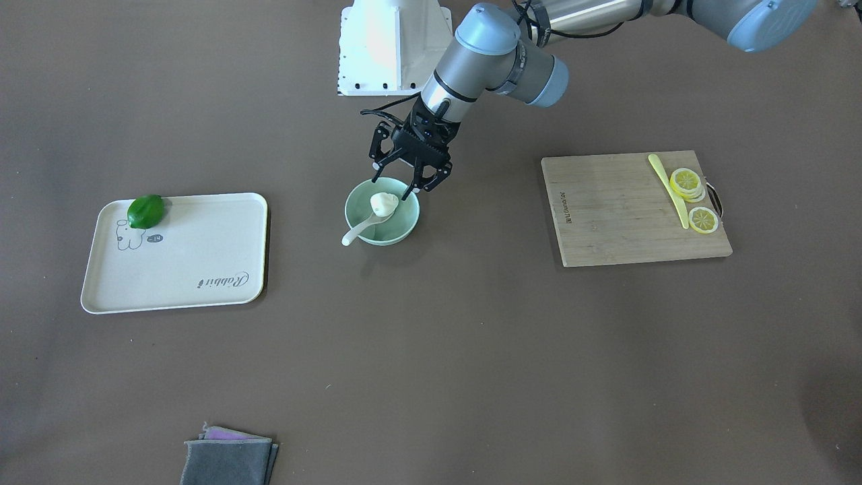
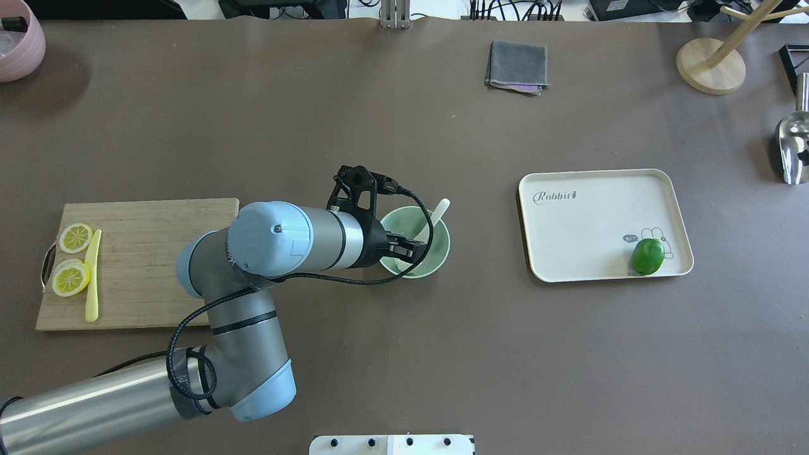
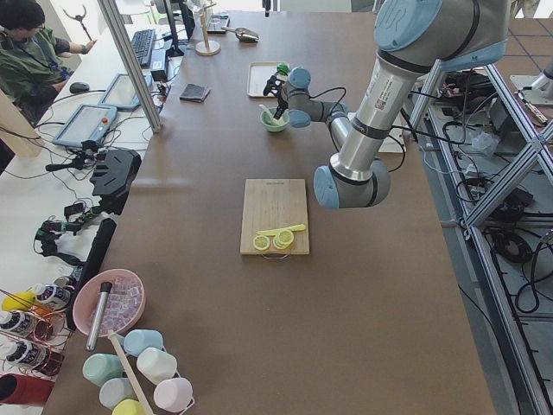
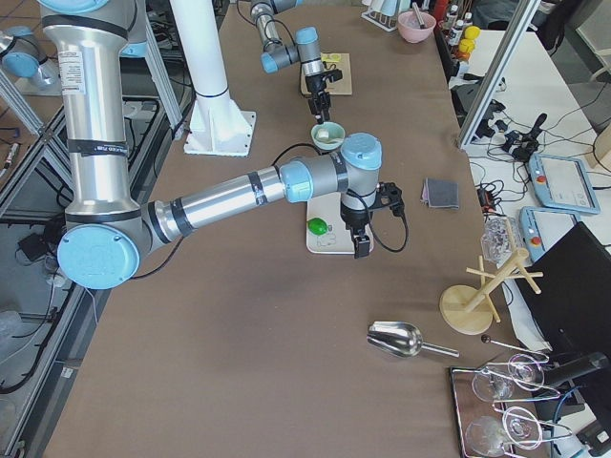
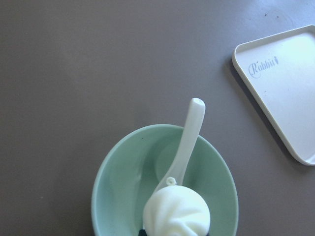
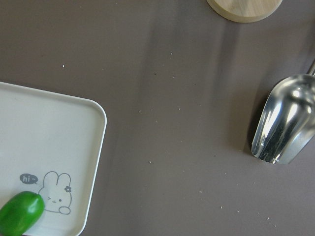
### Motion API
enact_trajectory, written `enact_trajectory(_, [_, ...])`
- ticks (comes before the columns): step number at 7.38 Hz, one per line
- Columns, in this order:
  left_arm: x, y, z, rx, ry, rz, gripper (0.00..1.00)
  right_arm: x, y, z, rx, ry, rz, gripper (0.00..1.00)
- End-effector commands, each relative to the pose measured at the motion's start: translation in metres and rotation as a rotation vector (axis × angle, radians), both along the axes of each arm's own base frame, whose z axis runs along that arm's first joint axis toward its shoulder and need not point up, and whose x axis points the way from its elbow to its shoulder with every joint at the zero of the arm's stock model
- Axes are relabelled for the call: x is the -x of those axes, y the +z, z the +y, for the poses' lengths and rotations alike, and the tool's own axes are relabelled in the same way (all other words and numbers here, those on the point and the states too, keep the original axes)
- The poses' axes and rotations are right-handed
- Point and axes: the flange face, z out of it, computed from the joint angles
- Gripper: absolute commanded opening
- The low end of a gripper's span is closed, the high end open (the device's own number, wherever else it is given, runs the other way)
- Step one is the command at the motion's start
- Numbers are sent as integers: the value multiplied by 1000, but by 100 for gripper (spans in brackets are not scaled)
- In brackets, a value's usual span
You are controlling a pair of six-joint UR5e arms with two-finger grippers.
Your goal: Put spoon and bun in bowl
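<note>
The mint-green bowl point(image 1: 404, 229) stands mid-table. The white bun point(image 1: 384, 204) lies inside it, on the scoop of the cream spoon point(image 1: 355, 232), whose handle leans out over the rim. My left gripper point(image 1: 392, 185) hovers just above the bowl's robot-side rim, open and holding nothing. The left wrist view shows the bun point(image 5: 176, 211), spoon point(image 5: 188, 140) and bowl point(image 5: 115, 182) close below. In the overhead view the left gripper point(image 2: 406, 248) hides the bun. My right gripper point(image 4: 361, 248) hangs over the tray's outer end and shows only in the exterior right view, so I cannot tell its state.
A cream tray point(image 1: 202, 249) with a green lime point(image 1: 146, 211) lies on the robot's right. A wooden board point(image 1: 606, 215) holds lemon slices point(image 1: 687, 180) and a yellow knife point(image 1: 670, 188). A folded grey cloth point(image 1: 229, 461), a metal scoop point(image 6: 285, 123) and a wooden stand base point(image 2: 711, 66) lie farther off.
</note>
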Motion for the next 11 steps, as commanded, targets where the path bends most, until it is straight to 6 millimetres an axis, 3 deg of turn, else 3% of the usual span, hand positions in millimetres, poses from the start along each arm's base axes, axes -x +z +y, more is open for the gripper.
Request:
enact_trajectory(1, [-2, 1, -3, 6, -16, -3, 97, 0, 0, 0, -1, 0, -1, 100])
enact_trajectory(2, [0, 5, -6, 10, -23, -8, 97, 0, 3, 0, 6, 1, 4, 100])
enact_trajectory(3, [13, 36, -19, 23, -46, -51, 97, -1, 11, 2, 16, -2, 10, 100])
enact_trajectory(4, [45, 80, -41, 40, -75, -107, 98, -2, 19, 7, 27, -8, 13, 100])
enact_trajectory(5, [96, 123, -69, 50, -33, -163, 98, -3, 27, 15, 45, -7, 15, 100])
enact_trajectory(6, [174, 175, -102, 60, 22, -211, 99, -6, 39, 24, 71, -6, 20, 100])
enact_trajectory(7, [268, 223, -133, 46, 64, -242, 99, -15, 47, 29, 87, 10, 24, 100])
enact_trajectory(9, [445, 318, -152, -11, 39, -362, 99, -41, 69, 47, 129, 54, 31, 100])
enact_trajectory(11, [580, 366, -156, -20, 110, -495, 99, -62, 85, 59, 112, 34, 37, 100])
